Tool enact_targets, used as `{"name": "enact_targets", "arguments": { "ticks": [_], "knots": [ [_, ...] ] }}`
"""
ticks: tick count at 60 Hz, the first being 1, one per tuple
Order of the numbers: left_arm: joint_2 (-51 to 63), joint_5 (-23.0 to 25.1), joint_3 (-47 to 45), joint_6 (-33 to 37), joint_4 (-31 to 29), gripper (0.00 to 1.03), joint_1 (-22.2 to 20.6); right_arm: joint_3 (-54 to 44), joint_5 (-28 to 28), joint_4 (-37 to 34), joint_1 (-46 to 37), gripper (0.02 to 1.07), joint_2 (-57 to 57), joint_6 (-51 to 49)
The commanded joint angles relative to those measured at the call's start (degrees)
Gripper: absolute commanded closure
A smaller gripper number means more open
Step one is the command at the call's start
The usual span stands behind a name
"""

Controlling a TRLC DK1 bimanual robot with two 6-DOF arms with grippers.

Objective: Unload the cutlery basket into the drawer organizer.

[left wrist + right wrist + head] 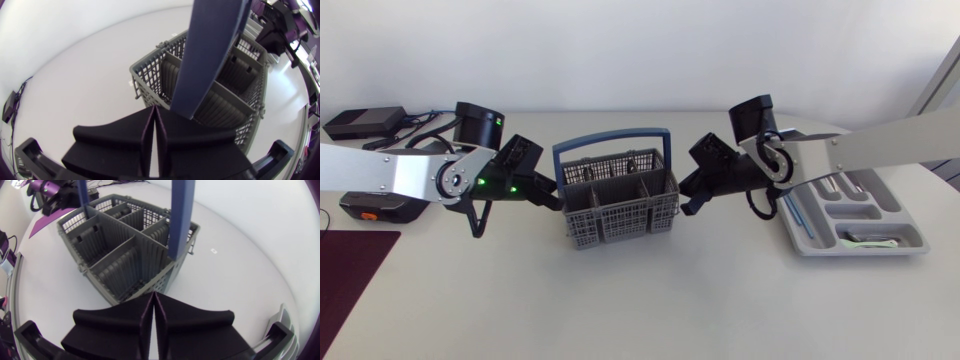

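Observation:
The grey cutlery basket (620, 208) with a blue handle (610, 140) stands mid-table, and its compartments look empty from both wrist views. My left gripper (556, 198) is shut with nothing in it, just off the basket's left wall. My right gripper (684, 200) is shut and empty too, just off the right wall. In the left wrist view the shut gripper (154, 109) points at the basket (220, 100) under its handle (210, 50). In the right wrist view the shut gripper (153, 296) faces a corner of the basket (115, 250). The grey drawer organizer (910, 238) lies at the far right, holding cutlery (868, 238).
A black box (365, 122) with cables sits at the back left. An orange and black device (375, 207) lies under my left arm, and a dark purple mat (350, 275) covers the front left corner. Bare white tabletop lies in front of the basket.

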Motion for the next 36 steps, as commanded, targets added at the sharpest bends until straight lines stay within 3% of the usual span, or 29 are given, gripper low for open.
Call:
{"name": "enact_targets", "arguments": {
  "ticks": [1,18,36],
  "knots": [
    [1.7,2.6,1.9,0.0,1.0,1.00,1.7,-3.9,0.4,0.4,3.1,1.00,-3.2,0.3],
    [2.2,6.9,1.7,0.6,0.9,1.00,3.2,-10.2,3.5,0.5,5.8,1.00,-10.4,1.0],
    [3.1,6.9,5.0,0.6,-0.8,1.00,-1.6,-12.7,3.8,0.6,4.3,1.00,-13.1,0.4]
  ]
}}
